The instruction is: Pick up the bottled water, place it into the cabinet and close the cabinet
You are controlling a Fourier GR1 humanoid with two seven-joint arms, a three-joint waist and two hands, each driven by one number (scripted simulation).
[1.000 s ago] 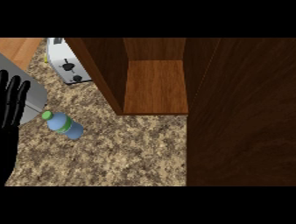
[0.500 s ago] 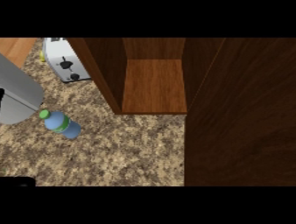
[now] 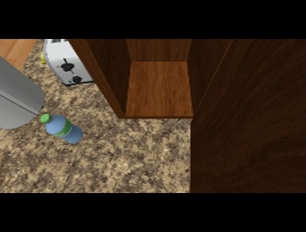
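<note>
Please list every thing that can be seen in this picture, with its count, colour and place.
bottle: one, blue with green cap and green label band, standing on the counter at left, apart from the cabinet.
toaster: one, silver with black knobs, at the back left, beside the cabinet's left wall.
cabinet: one, brown wood, open, at the back centre; nothing on its shelf.
door: one, dark brown, filling the right side.
counter: one, speckled beige and brown, across the left and middle.
appliance: one, grey, at the left edge, just above the bottle; no robot hand shows.

Even light, cabinet (image 3: 159,88) interior dim, no glare.
</note>
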